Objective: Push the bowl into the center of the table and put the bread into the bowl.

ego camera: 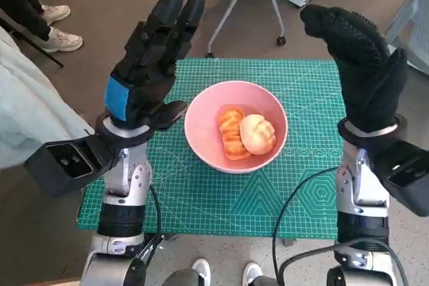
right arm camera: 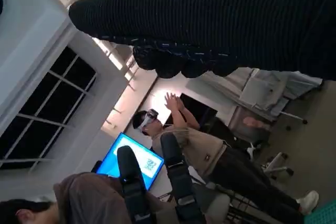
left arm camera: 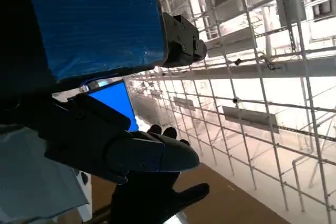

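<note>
A smooth pink bowl (ego camera: 236, 126) sits mid-mat (ego camera: 201, 199), holding two glossy, ridged bread (ego camera: 245, 134) pieces. Left hand (ego camera: 149, 65) and right hand (ego camera: 362, 65) hover raised, fingers apparently extended, gripping nothing.

No readable text, label, brand, number or sign appears in any view. The green cutting mat (ego camera: 221, 199) between the two robot hands carries only printed grid lines and geometric shapes; any markings are too small to read.
</note>
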